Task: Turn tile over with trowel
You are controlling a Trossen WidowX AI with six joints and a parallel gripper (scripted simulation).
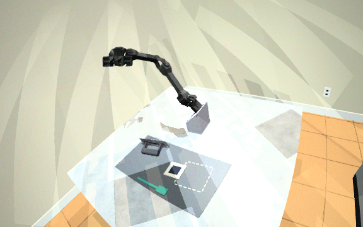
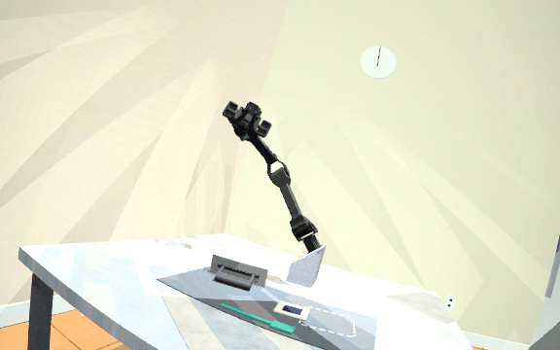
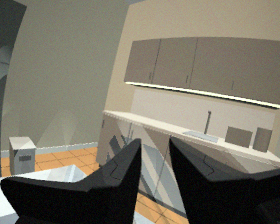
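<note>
The tile (image 1: 175, 170) (image 2: 292, 309) lies flat on the mat (image 1: 220, 171) (image 2: 183, 281), its pale border and dark centre square facing up. It is at the left side of the dashed outline (image 1: 202, 191) (image 2: 354, 335), mostly outside it. The small green trowel (image 1: 161, 190) (image 2: 282, 327) lies on the mat in front of the tile, its thin handle pointing left. My gripper (image 1: 117, 61) (image 2: 247, 120) (image 3: 155, 143) is raised high above the table, far from both. Its fingers stand a little apart with nothing between them.
A grey plate with a bar handle (image 1: 150, 152) (image 2: 233, 279) stands at the mat's back left corner. A pale angular block (image 1: 198, 121) (image 2: 305, 267) stands at the arm's base. The wrist view shows kitchen cabinets (image 3: 176, 62) and a small white box-like unit (image 3: 23, 155).
</note>
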